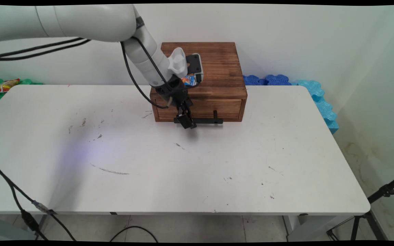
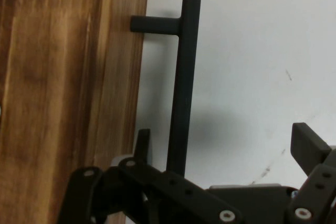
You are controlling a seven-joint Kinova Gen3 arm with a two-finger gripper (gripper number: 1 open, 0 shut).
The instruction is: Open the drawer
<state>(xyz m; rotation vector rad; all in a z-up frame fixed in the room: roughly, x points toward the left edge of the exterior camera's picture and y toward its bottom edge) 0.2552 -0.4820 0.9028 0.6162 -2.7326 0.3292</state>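
The black gripper (image 1: 187, 122) hangs low at the front of a wooden drawer box (image 1: 217, 65), at the left end of its black bar handle (image 1: 204, 120), on the white table (image 1: 197, 164). From the hand camera, the gripper (image 2: 220, 150) stands spread, the handle (image 2: 181, 103) rising between its fingers (image 2: 307, 148).

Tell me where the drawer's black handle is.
In the main view, the black handle runs along the wooden box's lower front, mid-table; the gripper sits at its left end.
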